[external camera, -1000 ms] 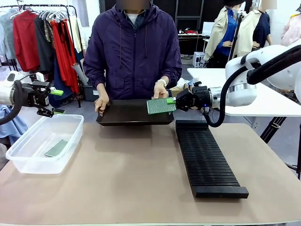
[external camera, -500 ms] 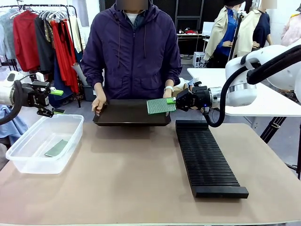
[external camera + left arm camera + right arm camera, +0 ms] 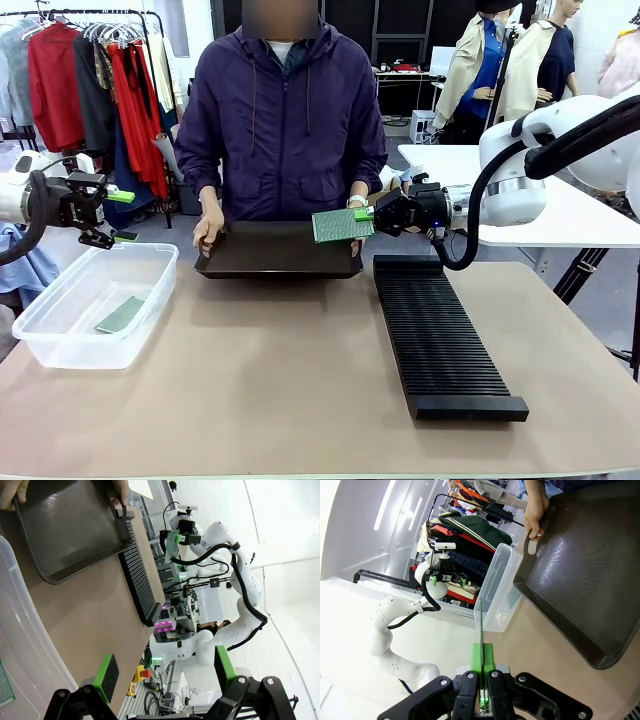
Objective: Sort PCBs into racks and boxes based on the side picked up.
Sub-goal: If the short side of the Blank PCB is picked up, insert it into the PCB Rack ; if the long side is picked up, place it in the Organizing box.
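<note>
PCB count in sight: two. I take the rack (image 3: 440, 335) as reference for every position below.

- Rack lies lengthwise on the tabletop (image 3: 280, 390), with one short end nearest my front camera and the other pointing at the person.
- Well to the left of the rack, level with its far half, the clear box (image 3: 75, 352) sits on the tabletop. One PCB (image 3: 121, 314) lies flat on its floor. In the left wrist view, the corner of it that I can see has a dotted grid.
- Left claw (image 3: 122, 216) hangs a little nearer the rack than the box's middle, over the box's far rim. Its jaws are wide and nothing is between the green pads (image 3: 106, 675).
- Just past the rack's far end and to its left is a smooth black tray (image 3: 275, 250), which the person (image 3: 285, 120) grips at both short ends. I cannot tell whether it rests on the tabletop or is lifted.
- Right claw (image 3: 364, 215) is above and just beyond the rack's far left corner, clamped tight on one edge of the second PCB (image 3: 341, 226). That board stands clear of the rack with its pale dotted face toward my camera, and it overlaps the tray's right end in the front view. In the right wrist view it is edge-on, rising straight out from between the fingers.
</note>
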You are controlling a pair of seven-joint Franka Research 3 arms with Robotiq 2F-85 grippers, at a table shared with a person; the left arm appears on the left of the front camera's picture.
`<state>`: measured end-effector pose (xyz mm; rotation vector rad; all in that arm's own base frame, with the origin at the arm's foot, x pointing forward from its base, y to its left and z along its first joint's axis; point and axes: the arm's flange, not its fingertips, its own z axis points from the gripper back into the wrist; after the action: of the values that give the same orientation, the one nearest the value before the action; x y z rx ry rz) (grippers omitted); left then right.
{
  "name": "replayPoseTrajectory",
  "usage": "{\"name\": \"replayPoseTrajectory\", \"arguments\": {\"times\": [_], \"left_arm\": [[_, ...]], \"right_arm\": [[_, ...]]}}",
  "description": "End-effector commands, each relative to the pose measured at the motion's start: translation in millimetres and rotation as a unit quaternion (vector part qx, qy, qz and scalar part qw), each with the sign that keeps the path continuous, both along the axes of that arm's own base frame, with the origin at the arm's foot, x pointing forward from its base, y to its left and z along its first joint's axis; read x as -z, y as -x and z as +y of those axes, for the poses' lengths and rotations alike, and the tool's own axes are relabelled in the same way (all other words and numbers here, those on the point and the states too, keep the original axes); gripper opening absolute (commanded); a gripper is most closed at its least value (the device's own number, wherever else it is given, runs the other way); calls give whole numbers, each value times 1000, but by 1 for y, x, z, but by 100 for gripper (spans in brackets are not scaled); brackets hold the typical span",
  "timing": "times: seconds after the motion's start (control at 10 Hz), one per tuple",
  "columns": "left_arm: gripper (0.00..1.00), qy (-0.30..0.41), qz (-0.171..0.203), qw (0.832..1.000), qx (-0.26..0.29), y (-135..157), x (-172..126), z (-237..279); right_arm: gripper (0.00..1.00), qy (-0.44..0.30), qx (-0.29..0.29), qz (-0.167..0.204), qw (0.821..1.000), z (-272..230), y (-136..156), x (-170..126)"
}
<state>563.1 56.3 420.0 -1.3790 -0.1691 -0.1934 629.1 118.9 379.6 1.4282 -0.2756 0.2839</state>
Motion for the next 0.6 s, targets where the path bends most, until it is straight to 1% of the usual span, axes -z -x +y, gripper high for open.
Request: {"name": "replayPoseTrajectory", "arguments": {"times": [0.0,0.4,0.5], "left_arm": [[100,0,-1,1000,1,0,-2,1],[100,0,-1,1000,1,0,-2,1],[100,0,-1,1000,1,0,-2,1]], "right_arm": [[0,-2,2,0,1000,1,2,-2],[0,0,0,0,1000,0,0,0],[0,-1,-1,-14,1000,-7,1,-2]]}}
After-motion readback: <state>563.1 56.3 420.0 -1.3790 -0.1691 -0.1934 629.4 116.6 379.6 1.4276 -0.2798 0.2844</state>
